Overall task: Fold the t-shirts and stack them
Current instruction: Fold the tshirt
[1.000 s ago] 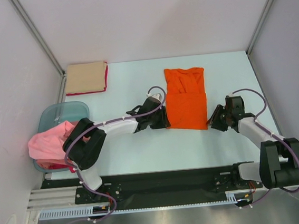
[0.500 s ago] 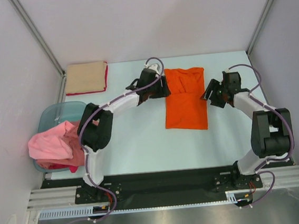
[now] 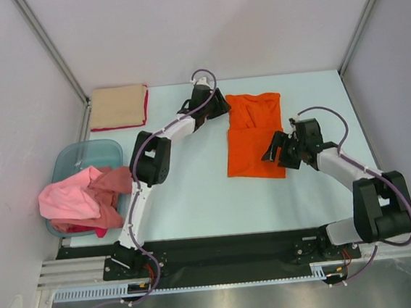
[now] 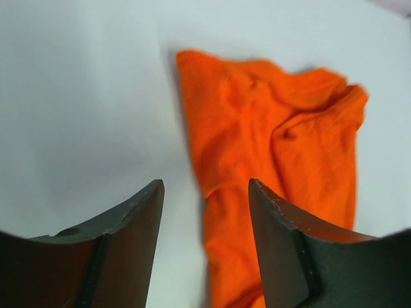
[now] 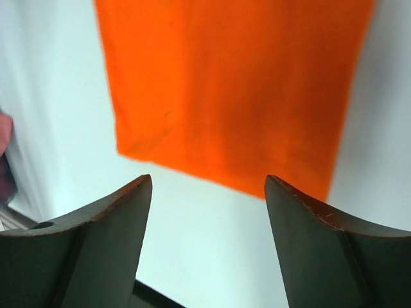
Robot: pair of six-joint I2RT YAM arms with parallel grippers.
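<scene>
Top external shows my left gripper (image 3: 221,109) at the far-left corner of the orange t-shirt (image 3: 255,136), right gripper (image 3: 271,153) over its near edge. Both are spread and empty, poised, I reckon, to fold it mid-table.

Your table (image 3: 195,195), laid out
You have the part-folded t-shirt (image 3: 255,138) mid-table, the folded t-shirts (image 3: 118,106) stacked far left, and crumpled t-shirts (image 3: 79,199) in the tub (image 3: 81,149) before them.
</scene>
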